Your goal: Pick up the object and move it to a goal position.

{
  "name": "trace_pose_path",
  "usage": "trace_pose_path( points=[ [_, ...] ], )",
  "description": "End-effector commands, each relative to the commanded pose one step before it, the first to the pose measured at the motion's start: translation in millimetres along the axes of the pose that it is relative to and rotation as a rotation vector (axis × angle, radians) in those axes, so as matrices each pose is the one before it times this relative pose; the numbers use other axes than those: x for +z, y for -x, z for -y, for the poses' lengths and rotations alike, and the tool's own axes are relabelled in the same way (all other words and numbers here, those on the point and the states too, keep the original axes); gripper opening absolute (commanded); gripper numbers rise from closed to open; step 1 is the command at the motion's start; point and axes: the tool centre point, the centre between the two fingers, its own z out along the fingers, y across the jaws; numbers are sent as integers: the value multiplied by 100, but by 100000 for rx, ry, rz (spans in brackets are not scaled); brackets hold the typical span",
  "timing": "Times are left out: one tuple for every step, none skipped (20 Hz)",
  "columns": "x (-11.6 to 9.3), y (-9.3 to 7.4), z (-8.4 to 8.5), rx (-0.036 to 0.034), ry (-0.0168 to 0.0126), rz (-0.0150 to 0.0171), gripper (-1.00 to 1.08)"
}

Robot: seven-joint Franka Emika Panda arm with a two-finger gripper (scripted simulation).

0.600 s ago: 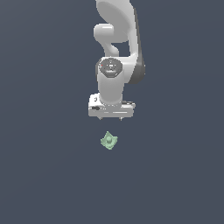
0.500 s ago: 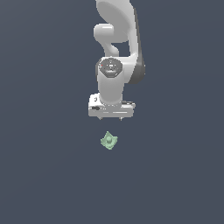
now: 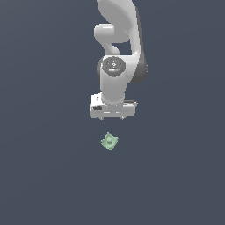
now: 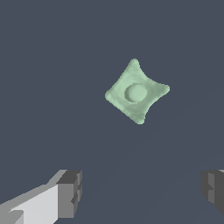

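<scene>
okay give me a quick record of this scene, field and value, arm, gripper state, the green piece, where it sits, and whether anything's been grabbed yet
arm: one white Panda arm, reaching down from the top of the exterior view
gripper: gripper open, fingers wide apart, nothing between them
object: small pale green diamond-shaped piece with a rounded bump at its middle
object position: lying on the dark floor, just below the gripper in the exterior view
contact: none, gripper and piece are apart
grasp: not yet made

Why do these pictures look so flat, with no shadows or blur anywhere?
Exterior view: even light, no cast shadow under the green piece or tool; plain dark floor. Wrist view: piece sharp, softly shaded; fingers crisp, cut off by the frame edges.
</scene>
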Motion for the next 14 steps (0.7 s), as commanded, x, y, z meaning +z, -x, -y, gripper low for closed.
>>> trace_pose_path(
  points=[
    [-65,44,21,-843,144,90,100],
    [7,0,-3,67,-15,-4,100],
    [20,-15,-6,226,-31,-19,100],
    [31,-33,-15,393,-44,-36,100],
    [43,-55,-13,539,-50,-52,100],
    [54,-77,-13,688,-57,-69,100],
    [66,-98,-15,839,-65,-85,100],
    [78,-117,-15,988,-74,-100,100],
    [90,-134,-17,1140,-85,-115,100],
    [103,-150,-19,1296,-98,-129,100],
    [117,-165,-21,1454,-112,-144,100],
    [131,-182,-21,1611,-123,-158,100],
    [144,-199,-21,1767,-133,-172,100],
    [158,-217,-19,1921,-140,-187,100]
  ],
)
